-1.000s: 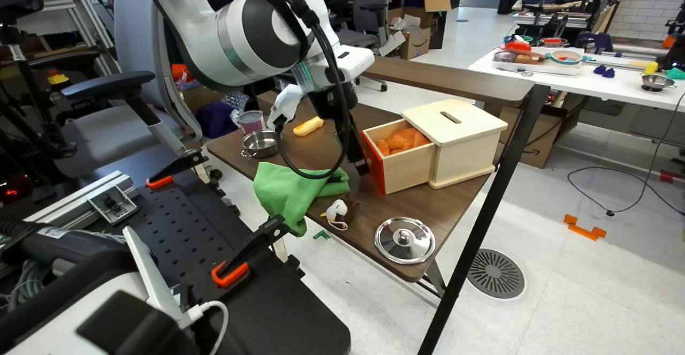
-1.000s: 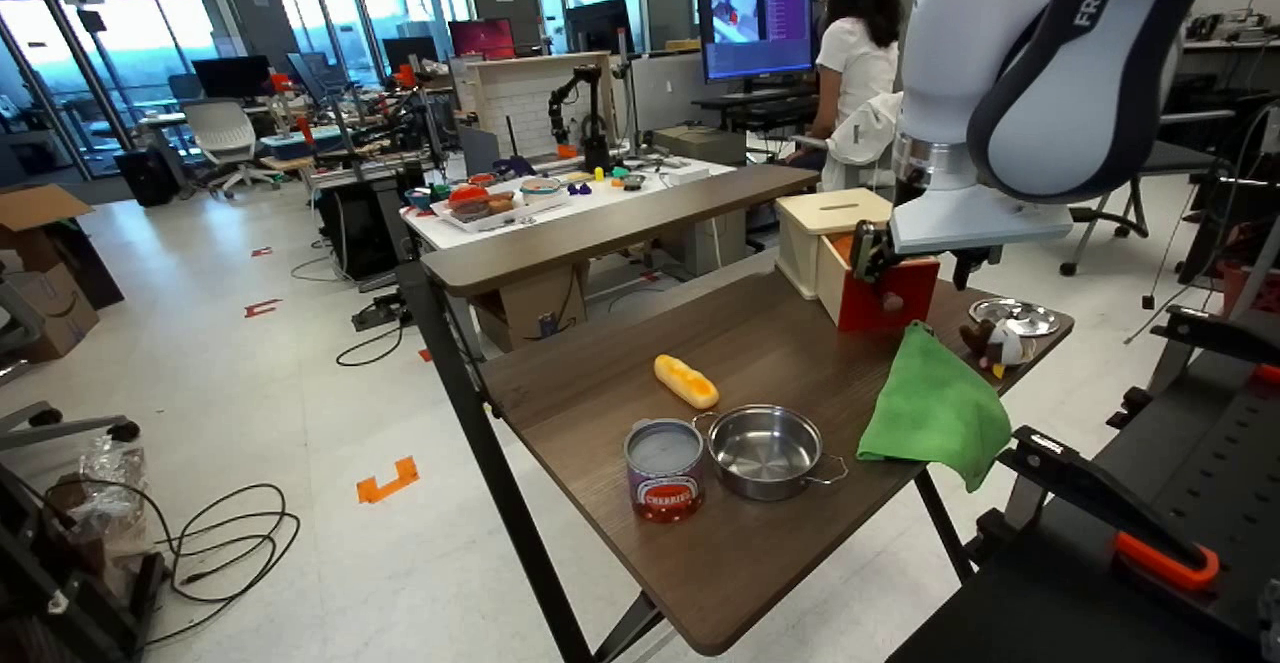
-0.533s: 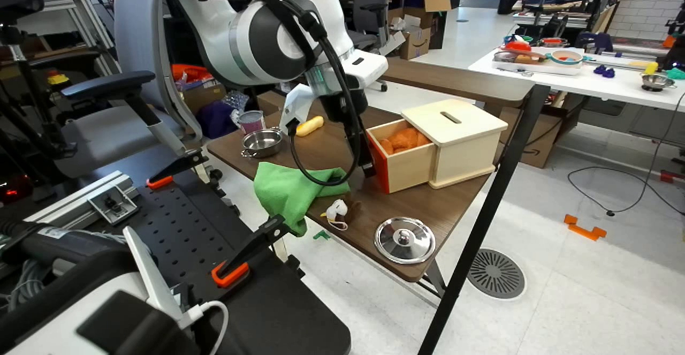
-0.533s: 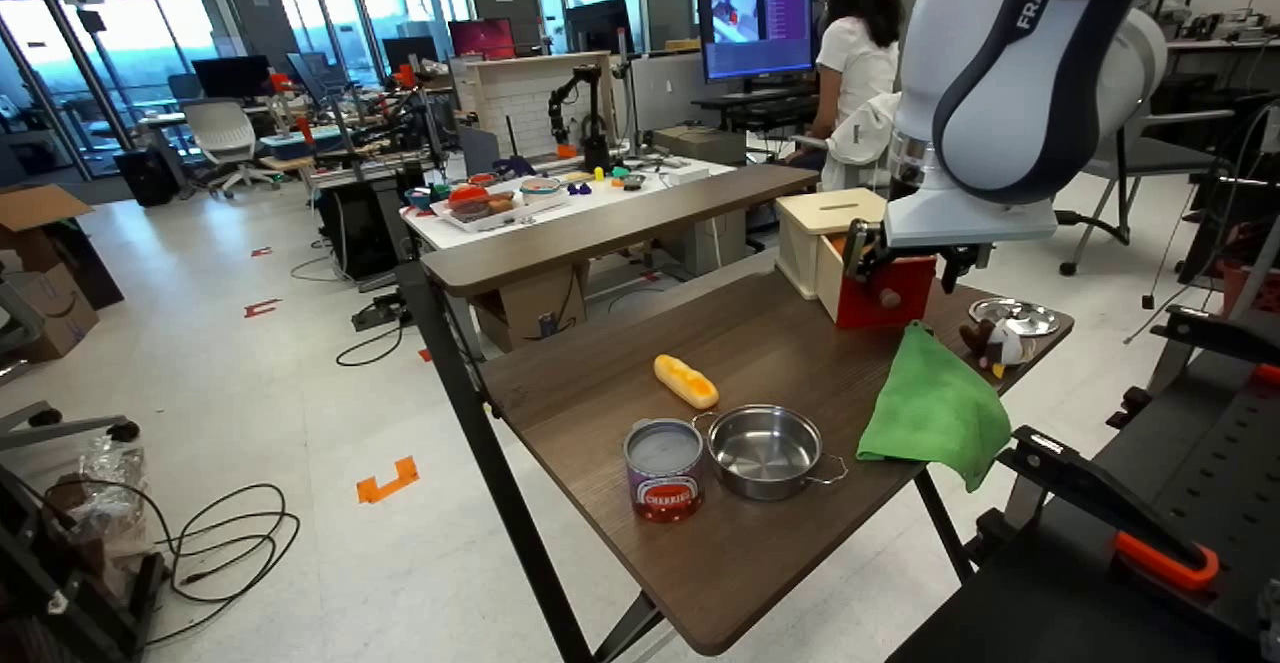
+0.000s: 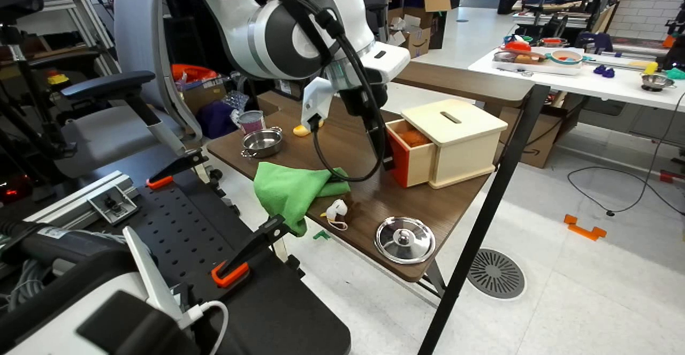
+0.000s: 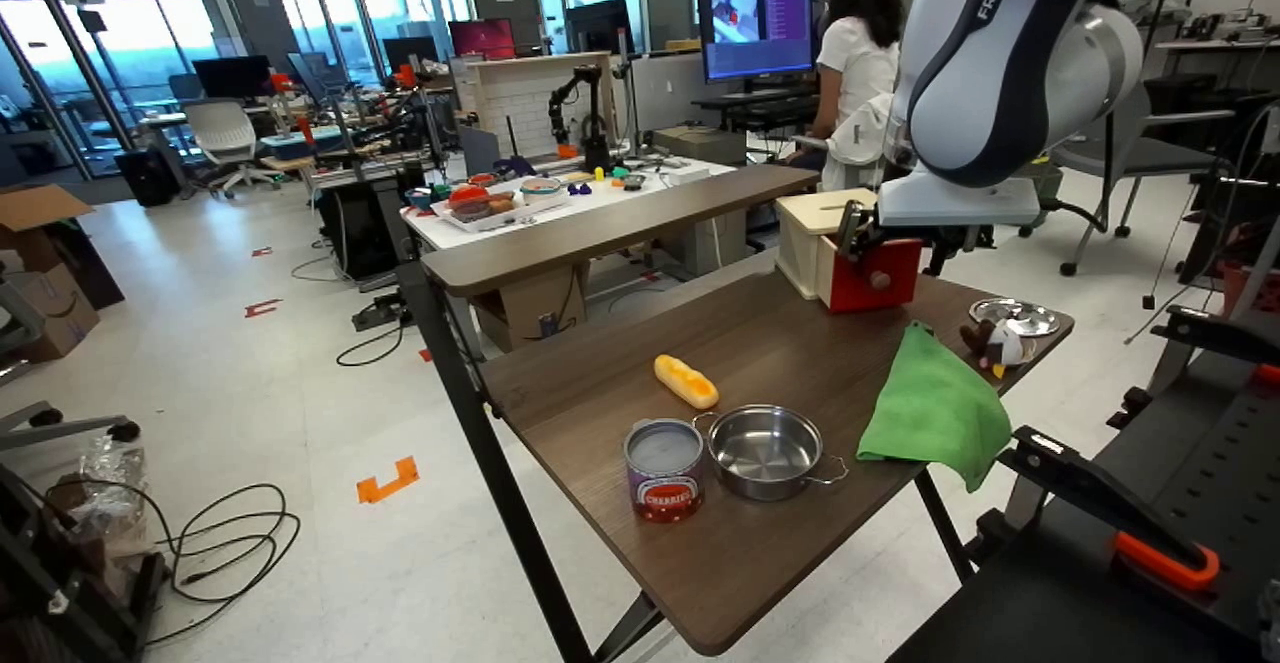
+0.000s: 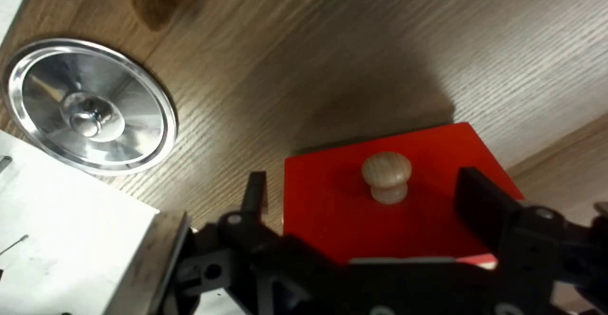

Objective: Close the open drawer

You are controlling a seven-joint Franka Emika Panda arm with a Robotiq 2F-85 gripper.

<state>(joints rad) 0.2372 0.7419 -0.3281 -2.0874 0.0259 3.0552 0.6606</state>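
Observation:
The drawer's red-orange front point(image 6: 880, 281) stands part way out of the pale wooden box point(image 5: 465, 141), upright on the brown table. It shows in both exterior views. In an exterior view, orange stuff point(image 5: 415, 138) lies in the drawer. In the wrist view the front point(image 7: 332, 210) fills the lower middle, with a round wooden knob point(image 7: 387, 175) on it. My gripper point(image 7: 362, 179) is open and empty, its fingers spread on either side of the knob and not touching it. In an exterior view my gripper point(image 5: 388, 159) is against or very close to the drawer front; exact contact is hidden.
A steel lid point(image 5: 405, 240), a small plush toy point(image 5: 338, 213) and a green cloth point(image 6: 935, 408) lie on the near side of the drawer. A steel pot point(image 6: 765, 453), a cherries tin point(image 6: 665, 471) and a yellow bread roll point(image 6: 686, 381) stand farther along the table point(image 6: 600, 383).
My arm and gripper have moved toward the box. The drawer has slid inward, so less of its side and of the orange stuff shows. The box has stayed in place.

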